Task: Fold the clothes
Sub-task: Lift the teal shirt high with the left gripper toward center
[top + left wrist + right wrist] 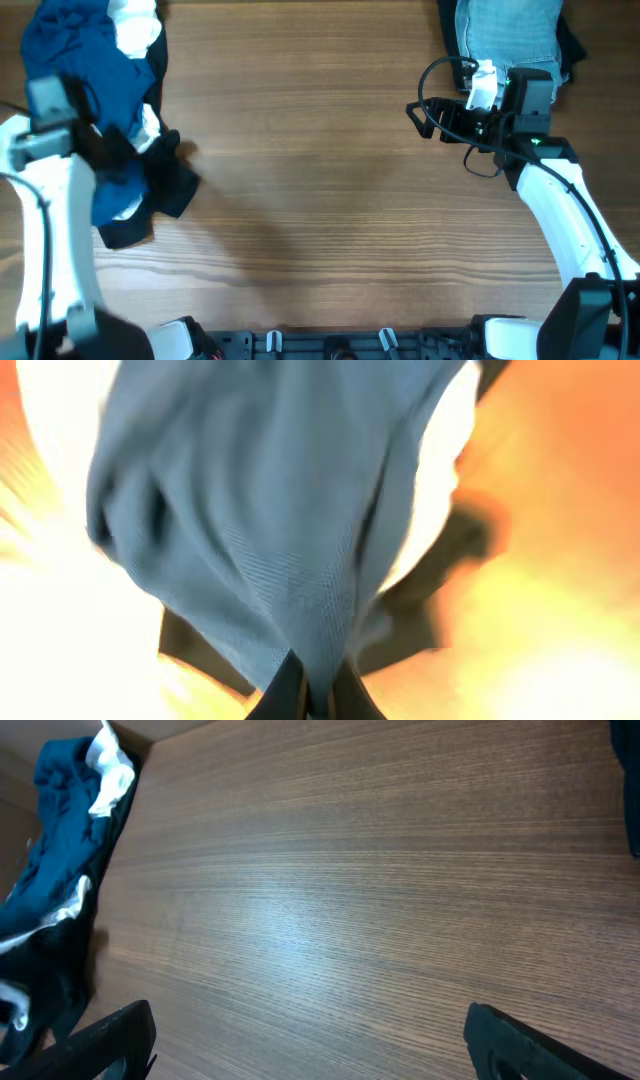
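The clothes lie in a heap at the table's far left: a dark-blue shirt (75, 55) on top, with white fabric (135, 25) and a black garment (170, 185) under and beside it. My left gripper (108, 150) is above this heap. In the left wrist view it (318, 698) is shut on a fold of the dark-blue shirt (270, 530), which hangs from the fingertips. My right gripper (425, 110) hovers open over bare wood at the right. Its fingers (110, 1038) stand far apart with nothing between them, and the heap (60, 840) shows far off.
A light-blue folded garment (505, 30) on dark fabric lies at the back right corner, just behind my right arm. The wooden table (320, 180) stretches between the two arms. The arm bases sit along the front edge.
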`<state>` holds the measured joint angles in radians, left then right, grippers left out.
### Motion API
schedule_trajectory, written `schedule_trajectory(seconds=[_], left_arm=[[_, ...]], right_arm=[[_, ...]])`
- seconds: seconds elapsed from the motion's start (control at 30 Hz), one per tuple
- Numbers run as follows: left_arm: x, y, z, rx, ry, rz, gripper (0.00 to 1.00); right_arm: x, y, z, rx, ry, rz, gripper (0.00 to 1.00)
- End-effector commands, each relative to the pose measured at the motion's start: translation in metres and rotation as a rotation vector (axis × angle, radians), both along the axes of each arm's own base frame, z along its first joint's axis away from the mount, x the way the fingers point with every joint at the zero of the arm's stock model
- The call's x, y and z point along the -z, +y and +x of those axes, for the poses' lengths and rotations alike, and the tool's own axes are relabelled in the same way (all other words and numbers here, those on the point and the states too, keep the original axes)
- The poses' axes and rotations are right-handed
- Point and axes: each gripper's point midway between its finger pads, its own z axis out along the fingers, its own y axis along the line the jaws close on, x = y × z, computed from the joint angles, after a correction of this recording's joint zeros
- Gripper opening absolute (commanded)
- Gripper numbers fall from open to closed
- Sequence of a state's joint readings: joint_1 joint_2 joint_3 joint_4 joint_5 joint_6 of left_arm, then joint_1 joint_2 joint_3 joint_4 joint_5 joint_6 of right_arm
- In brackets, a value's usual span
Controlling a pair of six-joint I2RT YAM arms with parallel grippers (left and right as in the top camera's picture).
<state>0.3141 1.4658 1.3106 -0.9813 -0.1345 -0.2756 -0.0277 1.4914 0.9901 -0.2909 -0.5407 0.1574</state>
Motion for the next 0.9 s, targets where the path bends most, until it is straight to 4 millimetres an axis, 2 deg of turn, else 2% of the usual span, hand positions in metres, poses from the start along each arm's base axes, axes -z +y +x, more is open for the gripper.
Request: schedule_trajectory(seconds=[0.0, 0.03, 0.13, 0.17, 0.2, 0.23, 0.3, 0.33, 0.37, 0.4, 0.43, 0.47, 0.63, 0.73, 0.87], left_arm=[[-0.129, 0.002, 0.024, 0.015, -0.365, 0.097, 0.04], [-0.145, -0.001, 0.028, 0.030, -0.421, 0.096, 0.04], [-0.210, -0.027, 0.052, 0.164, -0.672, 0.037, 0.04], [-0.233, -0.045, 0.063, 0.254, -0.770, -0.005, 0.04], [-0.247, -0.057, 0.069, 0.309, -0.832, -0.036, 0.04], [-0.270, -0.078, 0.078, 0.386, -0.937, -0.095, 0.04], [-0.292, -0.104, 0.089, 0.460, -1.037, -0.149, 0.04], [-0.303, -0.123, 0.096, 0.508, -1.092, -0.180, 0.04], [-0.310, -0.136, 0.100, 0.544, -1.121, -0.191, 0.04], [-0.317, -0.162, 0.107, 0.609, -1.162, -0.210, 0.04], [-0.320, -0.178, 0.110, 0.645, -1.179, -0.224, 0.04], [-0.322, -0.206, 0.115, 0.702, -1.205, -0.250, 0.04], [-0.328, -0.293, 0.124, 0.830, -1.261, -0.295, 0.04], [-0.340, -0.326, 0.120, 0.872, -1.293, -0.284, 0.04], [-0.375, -0.355, 0.099, 0.903, -1.389, -0.236, 0.04]], right_arm=[[-0.003, 0.001, 0.004, 0.003, -0.001, 0.005, 1.00], [-0.003, 0.001, 0.004, 0.004, 0.000, 0.005, 1.00], [-0.003, 0.001, 0.004, 0.009, 0.002, 0.010, 1.00], [-0.005, 0.001, 0.006, 0.016, -0.001, 0.017, 1.00], [-0.006, 0.001, 0.006, 0.015, -0.007, 0.018, 1.00], [-0.009, 0.003, 0.008, 0.009, -0.022, 0.031, 1.00], [-0.015, 0.007, 0.011, 0.004, -0.036, 0.062, 1.00], [-0.018, 0.008, 0.011, -0.002, -0.043, 0.073, 1.00], [-0.019, 0.010, 0.012, -0.006, -0.047, 0.083, 1.00], [-0.021, 0.010, 0.012, -0.007, -0.052, 0.092, 1.00], [-0.022, 0.010, 0.012, -0.004, -0.052, 0.094, 1.00], [-0.022, 0.009, 0.012, -0.003, -0.053, 0.094, 1.00], [-0.030, 0.001, 0.007, 0.008, -0.053, 0.107, 1.00], [-0.047, -0.012, 0.002, 0.021, -0.087, 0.129, 1.00], [-0.079, -0.032, -0.007, 0.043, -0.164, 0.155, 1.00]])
